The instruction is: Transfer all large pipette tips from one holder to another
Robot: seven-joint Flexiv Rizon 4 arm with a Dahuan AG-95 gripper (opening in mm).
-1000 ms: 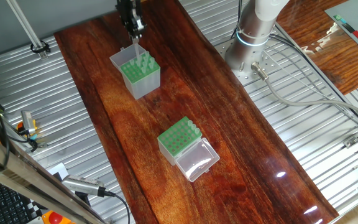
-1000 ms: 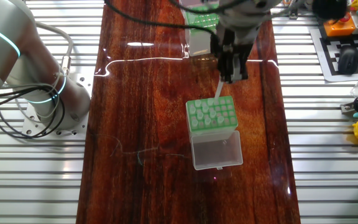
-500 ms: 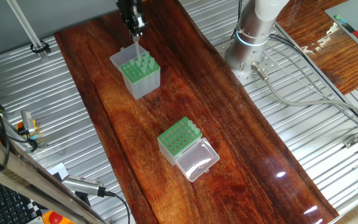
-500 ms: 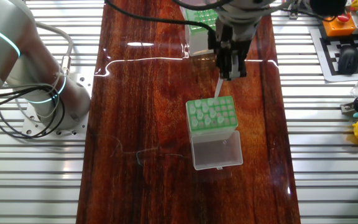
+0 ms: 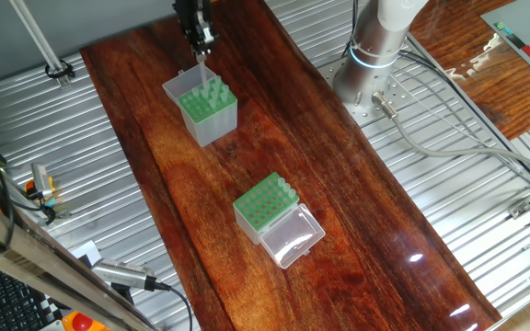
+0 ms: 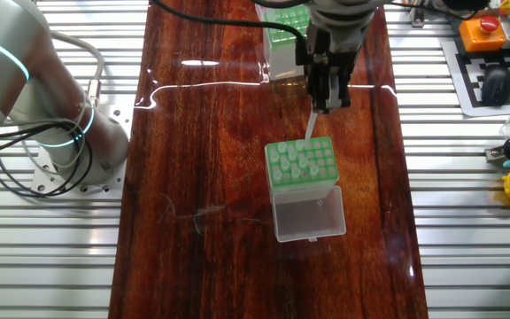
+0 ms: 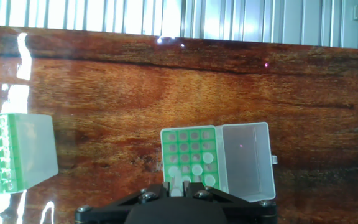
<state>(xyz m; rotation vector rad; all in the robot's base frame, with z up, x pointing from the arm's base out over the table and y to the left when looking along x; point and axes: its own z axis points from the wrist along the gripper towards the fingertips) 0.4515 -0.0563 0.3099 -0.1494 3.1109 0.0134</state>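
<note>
My gripper (image 5: 200,51) (image 6: 320,106) (image 7: 179,185) is shut on one large pipette tip (image 5: 201,64) (image 6: 311,127) (image 7: 176,185), which hangs point down. It hovers above the green plate of one holder (image 5: 212,118) (image 6: 301,164) (image 7: 190,155). That holder's clear lid (image 5: 180,87) (image 6: 308,217) (image 7: 247,162) lies open, and several tips (image 6: 292,159) (image 7: 191,169) stand in its green plate. The other holder (image 5: 263,207) (image 6: 283,40) (image 7: 11,155) stands apart, away from the gripper.
Both holders rest on a long dark wooden board (image 5: 339,184) (image 6: 202,133) with ribbed metal either side. The arm's base (image 5: 375,55) (image 6: 42,97) and its cables (image 5: 449,138) sit beside the board. A keyboard (image 6: 501,80) and small tools lie off to the side.
The gripper has hardly moved, with the tip still in it. Neither holder has moved.
</note>
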